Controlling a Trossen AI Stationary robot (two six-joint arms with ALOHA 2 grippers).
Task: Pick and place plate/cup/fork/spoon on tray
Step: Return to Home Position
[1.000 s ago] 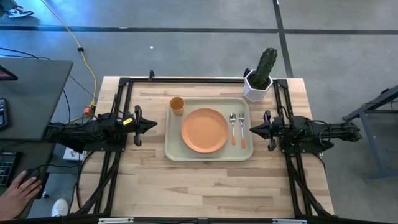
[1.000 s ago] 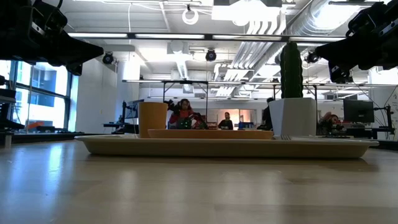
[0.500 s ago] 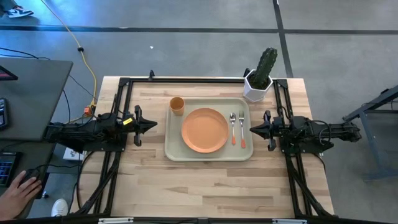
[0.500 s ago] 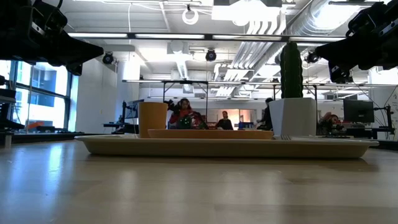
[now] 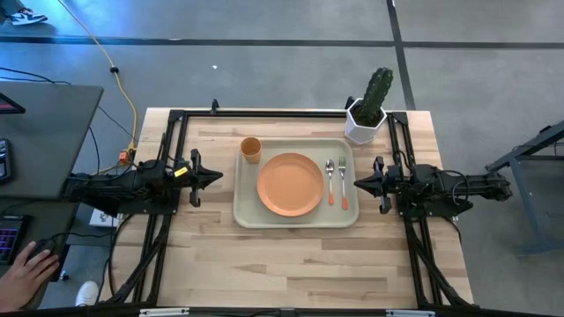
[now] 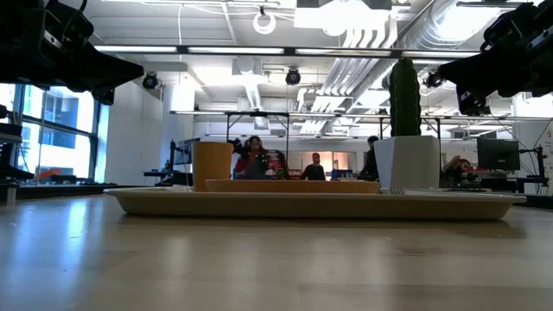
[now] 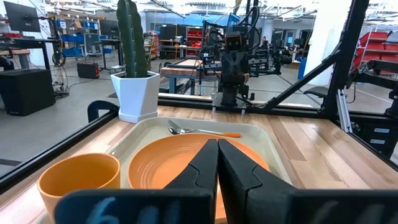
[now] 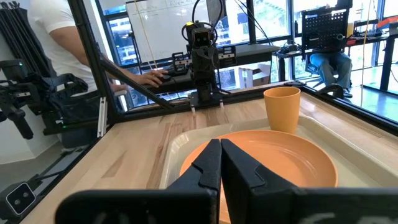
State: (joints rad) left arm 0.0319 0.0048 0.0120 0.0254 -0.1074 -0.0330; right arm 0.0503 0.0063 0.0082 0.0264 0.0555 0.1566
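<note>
Left gripper (image 5: 218, 177): you have it hovering above the table just off the tray's left rim, fingers pressed together with nothing between them, as its wrist view shows (image 7: 217, 180).
Right gripper (image 5: 358, 183): you have it mirrored just off the tray's right rim, facing the left one across the tray, fingers likewise closed and empty (image 8: 221, 177).
Tray (image 5: 249, 214): it lies flat on the table between your two grippers, nearer neither.
Plate (image 5: 290, 183): it sits in the middle of the tray, straight ahead of both grippers and about midway between them.
Cup (image 5: 250, 148): it stands upright in the tray's far left corner, closest to your left gripper and just beside the plate; in the left wrist view it is the nearest thing (image 7: 79, 180).
Spoon (image 5: 330, 181): it lies on the tray just beside the plate, on the side toward your right gripper, bowl pointing to the far edge.
Fork (image 5: 343, 183): it lies parallel to the spoon, between the spoon and your right gripper, tines to the far edge.
Cactus pot (image 5: 365, 121): it stands on the table off the tray's far right corner, near your right arm.
</note>
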